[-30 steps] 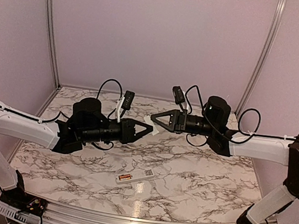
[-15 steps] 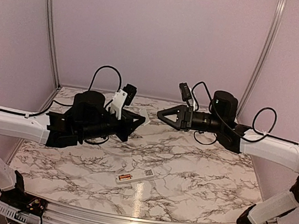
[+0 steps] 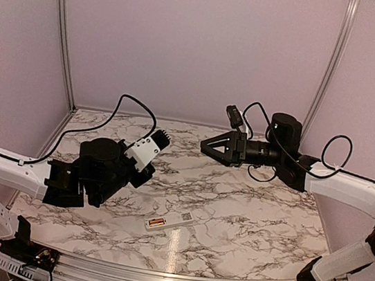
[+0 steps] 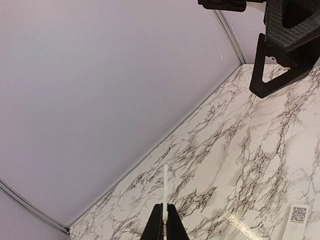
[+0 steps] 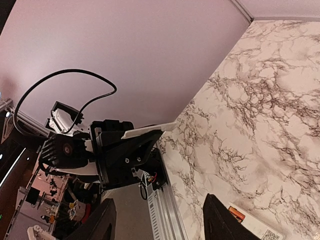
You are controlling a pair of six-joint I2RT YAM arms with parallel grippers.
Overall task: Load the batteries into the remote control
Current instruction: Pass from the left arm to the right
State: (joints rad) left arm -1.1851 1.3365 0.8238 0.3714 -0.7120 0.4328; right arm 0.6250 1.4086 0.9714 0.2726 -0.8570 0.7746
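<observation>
Here the marble bench (image 3: pixel 246 219) is the biggest thing, and the two arms reach over it from each side. The left arm (image 3: pixel 9 164) and the right arm (image 3: pixel 342 187) are both up in the air, not touching the bench.

The right tool (image 3: pixel 209 146) is spread wide and holds nothing. It hangs high, toward the back of the bench.

The left tool (image 4: pixel 164 222) is pinched tight on a thin flat white piece (image 4: pixel 165 192). I think this is the lid for the battery bay.

The remote control (image 3: pixel 171 220) lies flat near the front edge of the bench, about in the middle between the two arm bases. Its long side runs mostly left to right, with the right end turned a little toward the back. It lies below the left tool and a bit to its right. The left tool is nearer to it than the right tool.

The batteries (image 3: pixel 155 223) show as a small red-orange patch at the left end of the remote control, so they look like they are already in the bay. I think the lid goes on next, over that left end.
</observation>
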